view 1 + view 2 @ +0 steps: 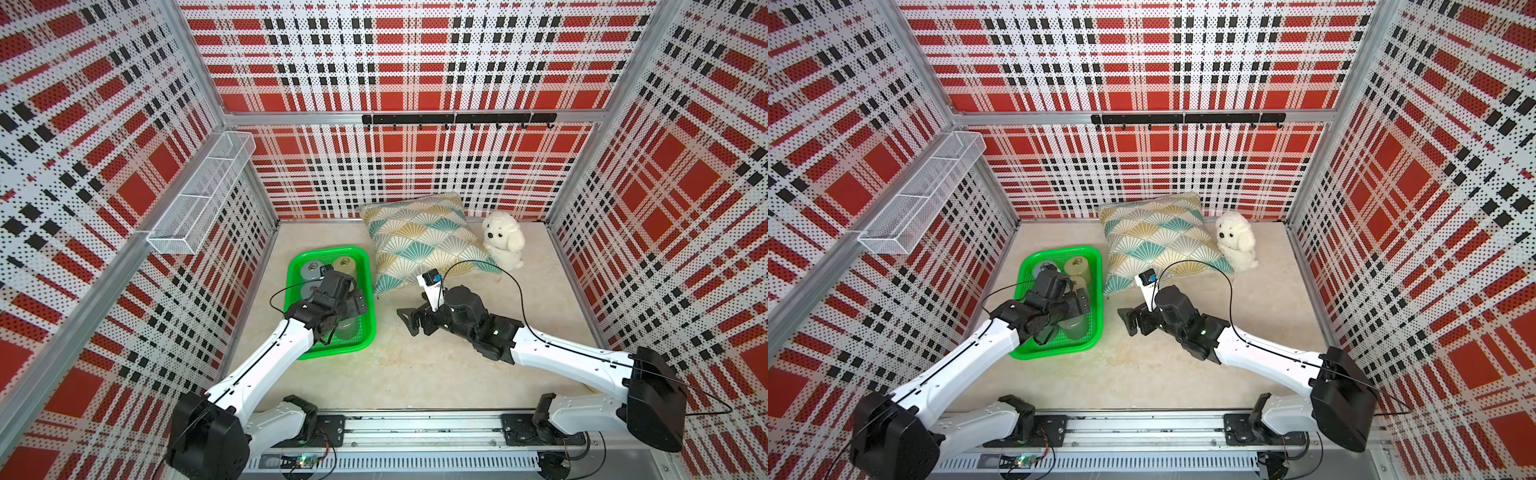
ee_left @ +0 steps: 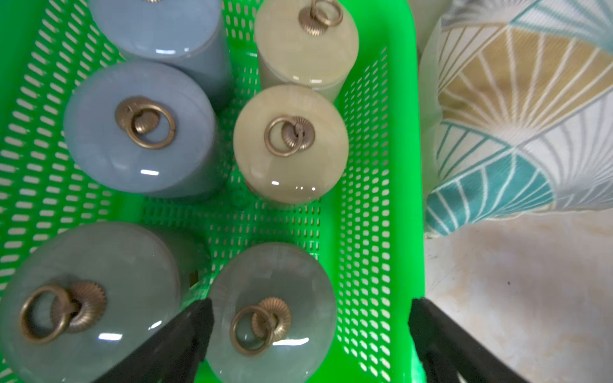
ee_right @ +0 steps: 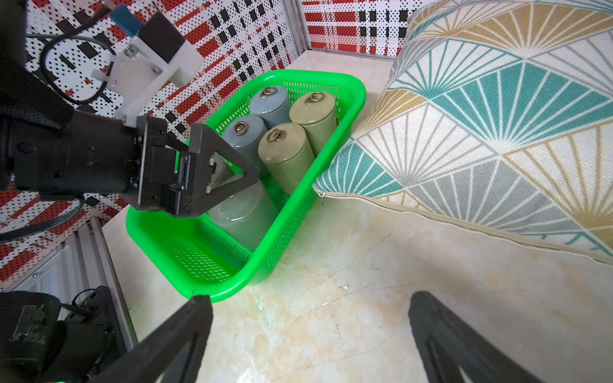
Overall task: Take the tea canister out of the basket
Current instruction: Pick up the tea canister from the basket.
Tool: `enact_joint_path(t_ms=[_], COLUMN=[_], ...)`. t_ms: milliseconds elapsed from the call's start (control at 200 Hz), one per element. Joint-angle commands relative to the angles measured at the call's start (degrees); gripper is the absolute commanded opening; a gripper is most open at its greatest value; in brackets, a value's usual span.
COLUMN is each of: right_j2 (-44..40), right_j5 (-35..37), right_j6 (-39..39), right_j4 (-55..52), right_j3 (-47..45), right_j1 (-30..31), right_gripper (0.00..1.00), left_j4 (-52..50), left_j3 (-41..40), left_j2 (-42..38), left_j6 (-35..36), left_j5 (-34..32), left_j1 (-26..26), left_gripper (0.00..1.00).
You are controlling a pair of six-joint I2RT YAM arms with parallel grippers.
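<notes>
The bright green basket stands at the left of the table and holds several upright tea canisters with brass ring lids: blue-grey, beige and grey-green. My left gripper hangs open over the basket's near end. One of its fingers lies between the two grey-green canisters; the other is out over the basket wall. Between them sits a grey-green canister, untouched. My right gripper is open above the bare table just right of the basket, holding nothing.
A fan-patterned pillow lies right beside the basket's far right side. A white plush dog sits beyond it. A white wire rack hangs on the left wall, and a black hook rail on the back wall.
</notes>
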Motion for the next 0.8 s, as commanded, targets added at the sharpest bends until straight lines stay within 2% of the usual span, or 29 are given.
enact_joint_path(t_ms=[0,230,797], right_j2=[-1.9,-2.14,-2.89], right_j5=[0.19,-1.04,-3.19], right_j6=[-0.55,-0.2,0.17], right_j4=[0.99,1.43,1.37], right_j3=[-0.4,-0.6,-0.62], right_j1=[0.24,0.32,0.44], right_gripper=[1.0,1.0,1.0], left_j4=[-4.03,-4.87,-5.24], left_j3=[-0.3,-0.58,0.55], left_j2=[0.93,1.97,13.17], left_j6=[0.7,1.4,3.7], left_j5=[-0.63,1.1,3.16], left_j1=[-0.31,0.48,4.63], left_gripper=[0.99,0.99,1.0])
